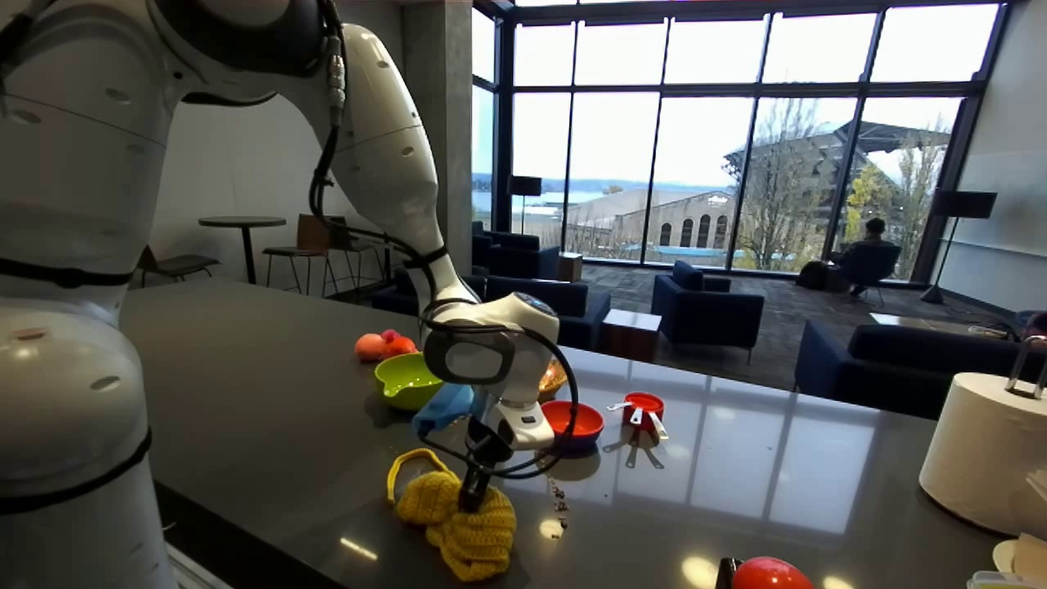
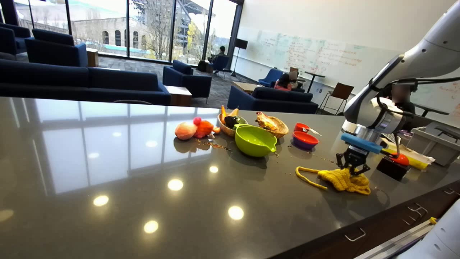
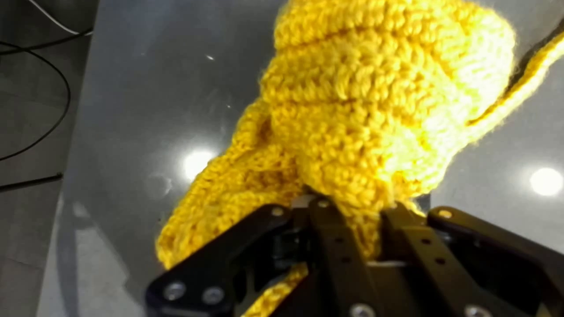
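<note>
A yellow crocheted piece (image 1: pixel 483 544) lies crumpled on the grey counter (image 2: pixel 201 216), with a looped yellow cord (image 2: pixel 308 180) trailing from it. My gripper (image 3: pixel 352 209) points down into it and is shut on a bunched fold. In the wrist view yellow yarn fills the narrow gap between the black fingers (image 3: pixel 343 255). Most of the cloth spreads out ahead of the fingertips, and a strip of yellow cord (image 3: pixel 275 290) shows beneath the left linkage. Both exterior views show the cloth resting on the counter, with the fingertips partly sunk into it.
A green bowl (image 2: pixel 253 142), a red bowl (image 1: pixel 579 424) and red measuring cups (image 1: pixel 644 406) stand on the counter. Wicker baskets (image 2: pixel 280 129) with food sit farther back. A black box (image 2: pixel 392 169) with a red object lies near the arm; crumbs are scattered about. A paper towel roll (image 1: pixel 977 454) stands apart.
</note>
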Controlling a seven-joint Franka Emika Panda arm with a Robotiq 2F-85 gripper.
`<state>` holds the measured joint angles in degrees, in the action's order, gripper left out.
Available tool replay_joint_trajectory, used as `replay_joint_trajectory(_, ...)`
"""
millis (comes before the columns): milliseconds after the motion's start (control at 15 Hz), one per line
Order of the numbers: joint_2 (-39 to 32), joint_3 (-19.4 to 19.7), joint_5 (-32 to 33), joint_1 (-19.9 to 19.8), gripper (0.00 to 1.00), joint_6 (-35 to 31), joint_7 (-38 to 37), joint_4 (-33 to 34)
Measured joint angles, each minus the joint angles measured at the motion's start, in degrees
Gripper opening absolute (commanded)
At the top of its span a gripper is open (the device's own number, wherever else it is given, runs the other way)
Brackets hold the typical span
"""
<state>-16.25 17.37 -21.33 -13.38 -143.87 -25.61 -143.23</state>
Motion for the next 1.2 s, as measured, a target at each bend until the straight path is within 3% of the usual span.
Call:
replay_joint_trajectory(533, -0.35, 3.87, 2.82, -6.18, 0.04, 0.92, 7.64, 3.10)
replay_joint_trajectory(1200, -7.81, 1.99, 3.29, -7.50, 0.04, 6.40, 16.31, 14.00)
